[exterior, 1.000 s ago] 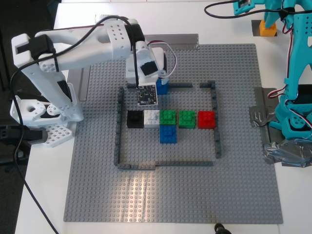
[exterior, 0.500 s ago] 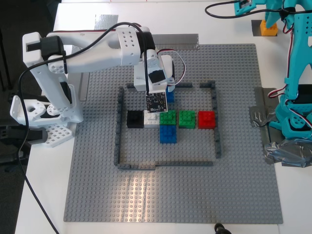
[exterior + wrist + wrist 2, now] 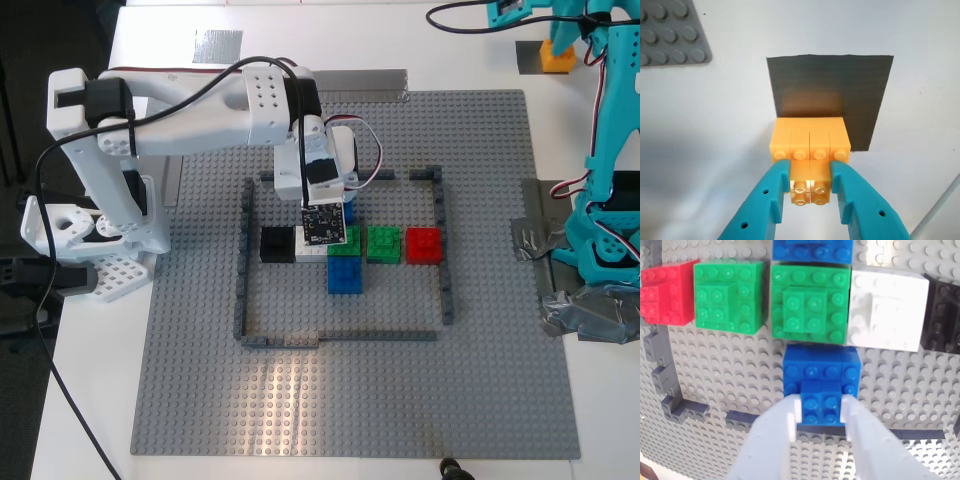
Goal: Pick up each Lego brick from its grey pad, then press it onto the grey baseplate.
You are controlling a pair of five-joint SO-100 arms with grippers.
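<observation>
Going left to right across the exterior view, the white arm reaches over the grey baseplate (image 3: 300, 400) inside the dark frame (image 3: 243, 260). My second gripper (image 3: 821, 412) has its jaws pinching the raised top of the blue brick (image 3: 821, 377). In the second wrist view that brick sits just in front of the first green brick (image 3: 810, 302), which is in the row with the white brick (image 3: 888, 307), black brick (image 3: 946, 315), second green brick (image 3: 729, 296) and red brick (image 3: 667, 292). Another blue brick (image 3: 345, 275) stands on the far side of that row. I judge this arm to be in the placing step. I cannot tell whether the held brick is seated on the studs or just above them. The next move, as I read it, calls for a straight push down with the studs lined up, then spreading the jaws.

At the exterior view's right, the teal arm is over the white desk (image 3: 560, 40) beyond the plate. My first gripper (image 3: 810, 182) has its jaws pinching the top of the orange brick (image 3: 809, 142), which lies at the edge of the dark grey pad (image 3: 840, 85). Whether it is lifted clear I cannot tell. This arm looks to be at the pick-up step, and next needs a clean lift.
</observation>
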